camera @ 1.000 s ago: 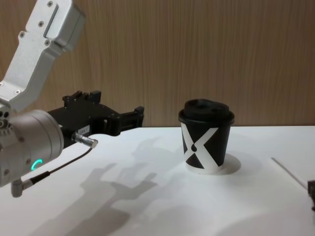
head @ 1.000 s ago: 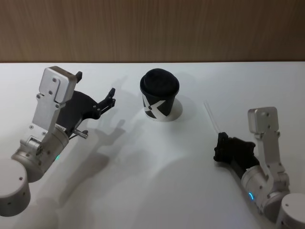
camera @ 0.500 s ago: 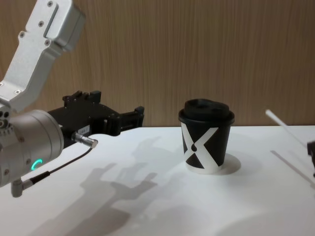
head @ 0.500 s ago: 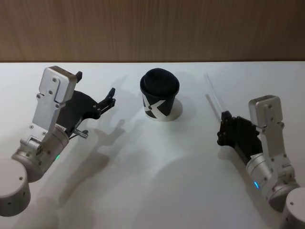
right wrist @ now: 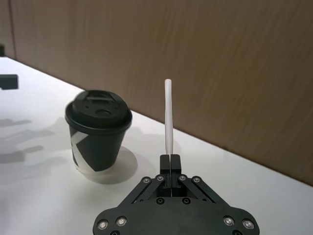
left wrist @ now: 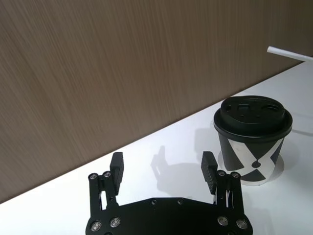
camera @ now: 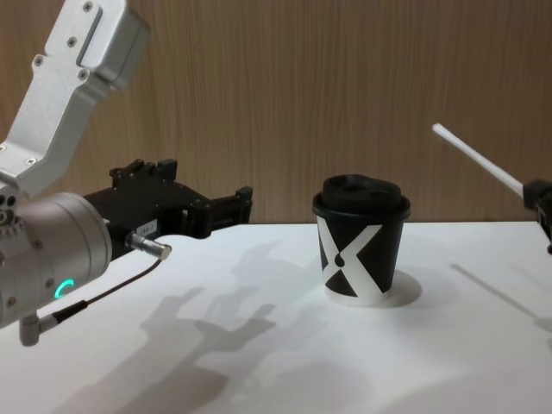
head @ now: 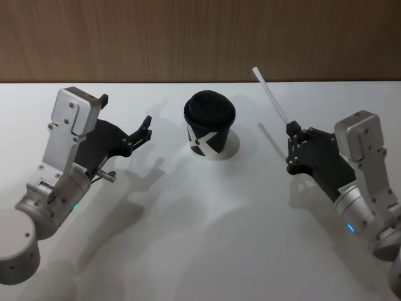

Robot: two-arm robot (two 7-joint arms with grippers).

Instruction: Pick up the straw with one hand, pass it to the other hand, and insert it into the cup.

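The white straw hangs in the air, slanting up and away from my right gripper, which is shut on its lower end to the right of the cup. In the right wrist view the straw rises straight out of the closed fingers. In the chest view the straw stands higher than the lid. The black cup with its white X and domed lid stands upright mid-table. My left gripper hovers open and empty to the cup's left, fingers toward the cup.
The white table ends at a wooden wall behind the cup. A thin black cable with a metal plug hangs off the left wrist. Bare tabletop lies in front of the cup and between the arms.
My right gripper has lifted the straw off the table and carried it up and toward the wall. The left arm and the cup have not moved.
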